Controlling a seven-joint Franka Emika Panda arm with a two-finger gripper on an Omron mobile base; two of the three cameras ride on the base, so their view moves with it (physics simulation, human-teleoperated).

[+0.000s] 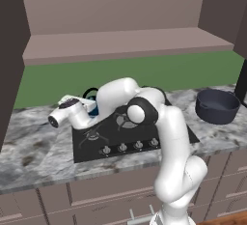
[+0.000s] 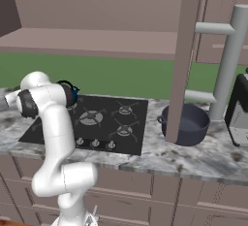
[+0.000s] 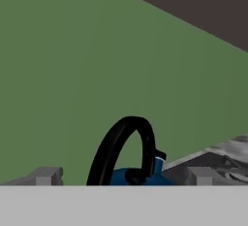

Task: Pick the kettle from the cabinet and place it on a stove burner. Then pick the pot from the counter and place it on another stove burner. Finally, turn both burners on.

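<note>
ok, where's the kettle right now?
The kettle sits at the rear left of the cooktop, just in front of the open gripper. The pot stands apart on the counter, right of the cooktop.

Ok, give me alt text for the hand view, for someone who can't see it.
The black looped handle of a dark-blue kettle rises close in front of the camera, standing between the two open grey fingers at the bottom. Behind it is a plain green wall, with a corner of the black cooktop and marble counter at lower right.
</note>
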